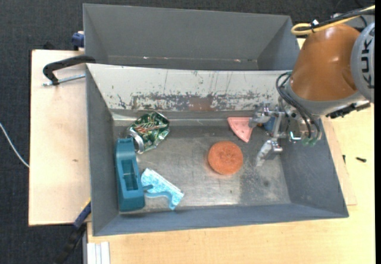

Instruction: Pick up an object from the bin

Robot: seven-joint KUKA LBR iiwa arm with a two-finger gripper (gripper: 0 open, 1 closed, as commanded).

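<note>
Gripper [265, 136] is hanging released & empty at right of bin [178, 31], just beside pink wedge [241, 128], near orange disc [225, 157]. Doing it well likely means centring over one obj. before descending & closing.

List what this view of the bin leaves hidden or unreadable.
Camera view:
- Pink wedge: whether its right tip touches the gripper is unclear.
- Green crumpled piece: markings too small to read.
- Blue dispenser: left side hidden by its own top.
- Arm: cut off by the right edge.
</note>
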